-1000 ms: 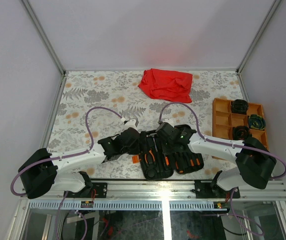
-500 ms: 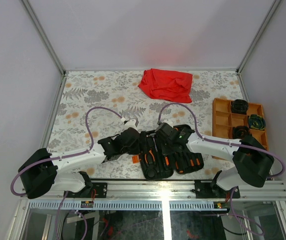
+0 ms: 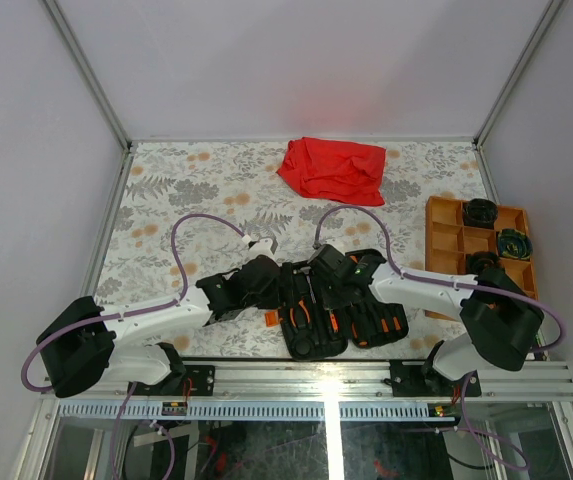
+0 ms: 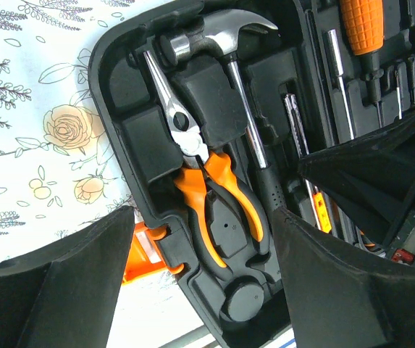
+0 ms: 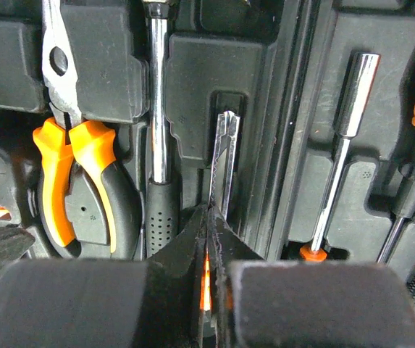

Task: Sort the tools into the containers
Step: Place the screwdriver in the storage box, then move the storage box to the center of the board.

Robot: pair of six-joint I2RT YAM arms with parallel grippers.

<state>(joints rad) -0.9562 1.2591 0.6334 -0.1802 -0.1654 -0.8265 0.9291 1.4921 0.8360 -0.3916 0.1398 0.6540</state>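
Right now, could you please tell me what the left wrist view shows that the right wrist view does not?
Only the left wrist view: the hammer with its steel head, the orange latch, the floral table cover, and the left gripper open above the black case. Only the right wrist view: the right gripper shut on a slim steel tool in the case. Both: the pliers, the hammer's shaft and the case's moulded slots.

Handle of slim tool (image 5: 224,159) mostly behind right end effector (image 5: 208,225)
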